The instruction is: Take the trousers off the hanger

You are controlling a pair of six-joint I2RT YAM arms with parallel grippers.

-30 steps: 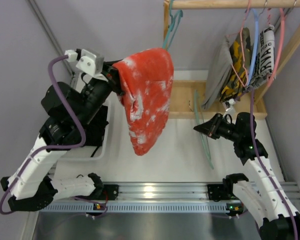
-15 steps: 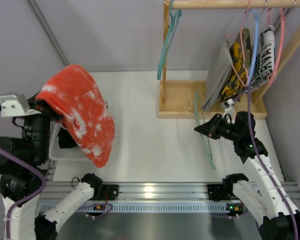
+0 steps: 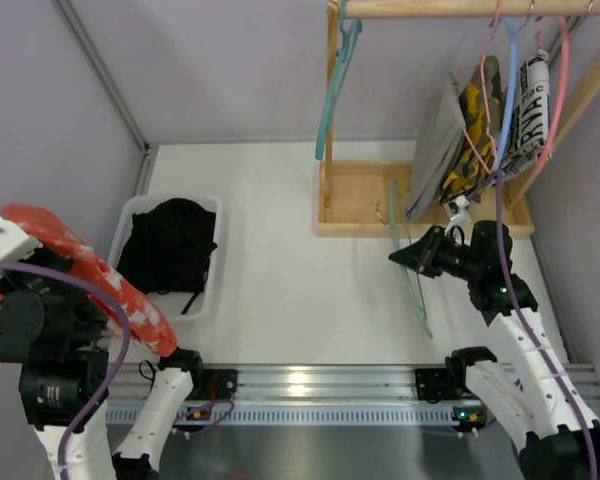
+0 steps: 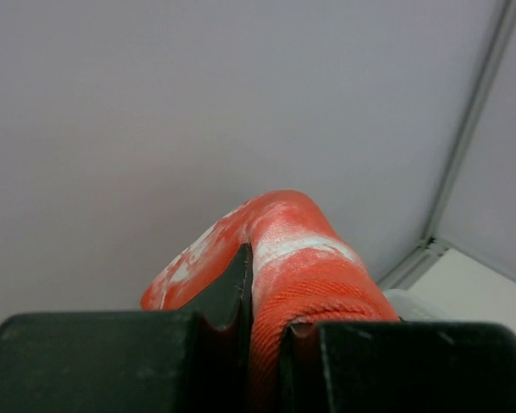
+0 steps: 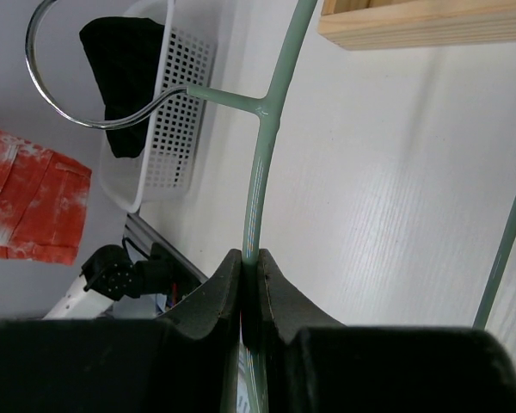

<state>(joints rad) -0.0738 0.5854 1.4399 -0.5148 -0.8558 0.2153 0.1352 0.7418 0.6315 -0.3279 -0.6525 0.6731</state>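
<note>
Two things are gripped: the red trousers (image 3: pixel 92 282) by the left fingers (image 4: pixel 232 301), just left of the white basket (image 3: pixel 170 200); the green hanger (image 5: pixel 262 155) by the right fingers (image 5: pixel 224 292), well right of it.

Bright, even light from overhead fills the top view. The white table (image 3: pixel 280 230) is close to washed out, and the shadows on it are faint and soft-edged. A white glare spot sits on the metal rail (image 3: pixel 300 381) at the near edge. Upright lines lean outward toward the frame edges.

In the left wrist view, the left tool (image 4: pixel 262 301) is a dark, blurred mass along the bottom edge. The red trousers (image 4: pixel 297 249) pinched in it are sharp close to the fingers and softer further out. The grey wall behind dims toward the corners.

In the right wrist view, the right tool (image 5: pixel 251 284) is black and out of focus, while the green hanger (image 5: pixel 260 172) it grips and the table's grain are crisp.
</note>
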